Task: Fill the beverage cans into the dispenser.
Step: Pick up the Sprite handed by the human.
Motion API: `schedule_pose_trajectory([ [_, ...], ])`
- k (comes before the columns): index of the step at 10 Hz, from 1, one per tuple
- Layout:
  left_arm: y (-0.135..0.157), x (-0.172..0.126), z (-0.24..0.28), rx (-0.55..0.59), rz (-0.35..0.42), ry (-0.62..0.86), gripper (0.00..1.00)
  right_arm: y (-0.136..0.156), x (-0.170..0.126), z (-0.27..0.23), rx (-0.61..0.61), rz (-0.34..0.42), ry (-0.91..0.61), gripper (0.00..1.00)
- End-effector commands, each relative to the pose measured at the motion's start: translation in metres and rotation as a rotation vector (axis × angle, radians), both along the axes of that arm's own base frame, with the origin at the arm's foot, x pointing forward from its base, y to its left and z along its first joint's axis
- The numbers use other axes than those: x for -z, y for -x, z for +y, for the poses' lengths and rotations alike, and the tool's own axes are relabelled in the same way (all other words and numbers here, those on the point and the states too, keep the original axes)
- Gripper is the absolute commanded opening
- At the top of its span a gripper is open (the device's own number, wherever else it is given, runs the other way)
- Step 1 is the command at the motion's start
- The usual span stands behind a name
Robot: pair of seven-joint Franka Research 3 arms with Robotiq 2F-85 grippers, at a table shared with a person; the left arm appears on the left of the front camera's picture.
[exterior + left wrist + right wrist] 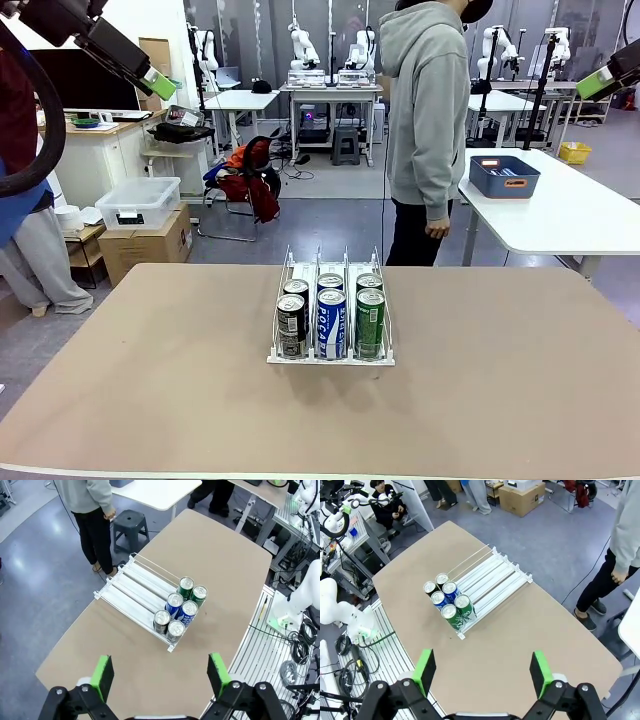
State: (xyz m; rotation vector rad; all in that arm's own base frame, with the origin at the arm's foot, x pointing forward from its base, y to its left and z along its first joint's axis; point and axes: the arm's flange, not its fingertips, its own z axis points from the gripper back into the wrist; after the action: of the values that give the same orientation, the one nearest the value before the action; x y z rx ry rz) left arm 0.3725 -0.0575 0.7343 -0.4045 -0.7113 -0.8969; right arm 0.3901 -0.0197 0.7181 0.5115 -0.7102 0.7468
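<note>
While aloft, left tool (160, 664) and right tool (481, 662) released; "POCA" on blue-and-white can (331, 322) in dispenser (330, 360).

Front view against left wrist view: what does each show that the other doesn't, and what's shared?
The front view adds the side labels of the front row: a black-and-silver can, a blue-and-white can, a green can. The left wrist view adds the silver tops from above, the long bare lanes behind them, a grey stool and the open left gripper close up. Both share the dispenser with six cans at its near end, and a person in a grey hoodie beyond.
</note>
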Motion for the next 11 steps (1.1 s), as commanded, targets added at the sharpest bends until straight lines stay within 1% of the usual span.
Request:
schedule_pose_trajectory([
  [1, 0.0, -0.003, 0.002, -0.006, 0.022, 0.006, 1.0, 0.001, -0.001, 0.001, -0.002, 0.007, -0.004, 1.0],
  [5, 0.0, -0.003, 0.002, -0.006, 0.022, 0.006, 1.0, 0.001, -0.001, 0.001, -0.002, 0.007, -0.004, 1.0],
  [6, 0.001, -0.001, 0.0, 0.002, 0.003, 0.0, 1.0, 0.0, 0.0, 0.0, 0.002, 0.0, 0.002, 1.0],
  [8, 0.005, -0.009, -0.002, 0.028, -0.012, -0.024, 1.0, 0.005, -0.01, -0.001, 0.011, -0.051, 0.039, 1.0],
  [11, 0.014, -0.019, -0.006, 0.039, -0.047, -0.039, 1.0, 0.012, -0.019, -0.001, 0.01, -0.104, 0.075, 1.0],
])
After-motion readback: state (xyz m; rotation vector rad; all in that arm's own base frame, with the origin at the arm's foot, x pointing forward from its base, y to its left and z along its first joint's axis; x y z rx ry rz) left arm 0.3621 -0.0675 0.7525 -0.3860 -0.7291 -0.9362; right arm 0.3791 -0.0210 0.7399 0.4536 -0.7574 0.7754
